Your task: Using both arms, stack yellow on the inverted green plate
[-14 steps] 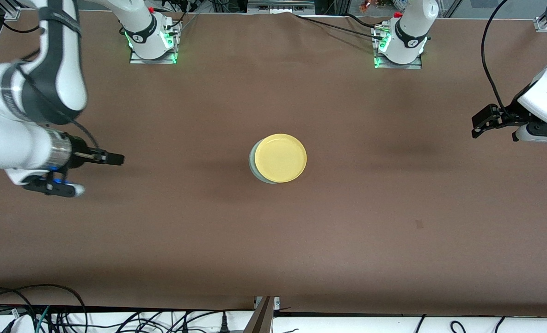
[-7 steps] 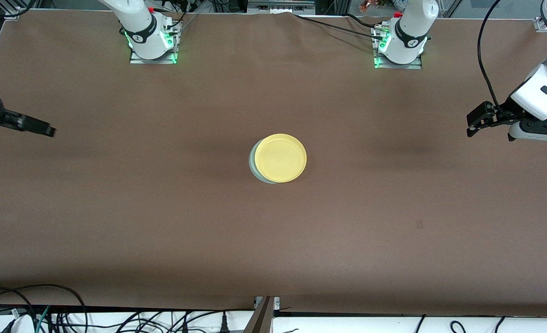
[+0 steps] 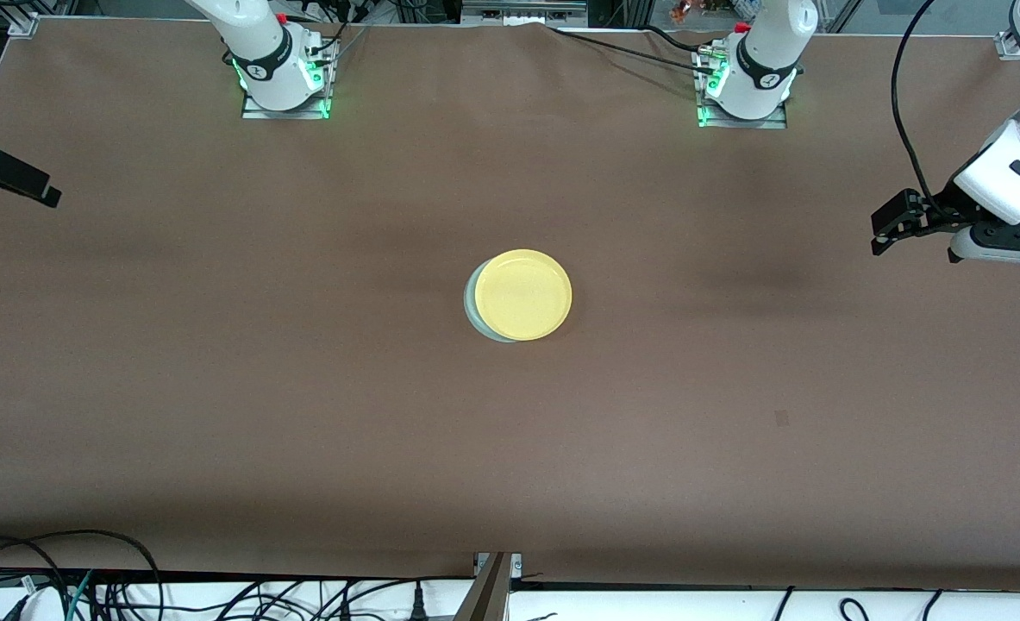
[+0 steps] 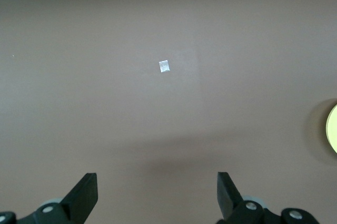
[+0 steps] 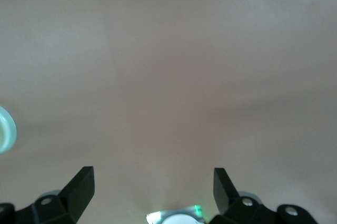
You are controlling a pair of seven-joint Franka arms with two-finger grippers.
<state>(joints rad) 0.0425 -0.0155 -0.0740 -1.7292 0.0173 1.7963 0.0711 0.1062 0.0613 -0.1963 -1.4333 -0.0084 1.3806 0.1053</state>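
Two grippers, two plates. The right gripper (image 3: pixel 31 185) hangs released over its table end. At mid-table, one yellow plate (image 3: pixel 523 294) sits on one green plate (image 3: pixel 470 304). The left gripper (image 3: pixel 887 231) hangs released over its end

front: high, facing bases | wrists: looking down at table (image 3: pixel 303 414) | shared: tabletop

One yellow plate (image 3: pixel 524 294), one green plate (image 3: pixel 472 304), two arms, two grippers: left gripper (image 3: pixel 891 231), right gripper (image 3: pixel 40 191).
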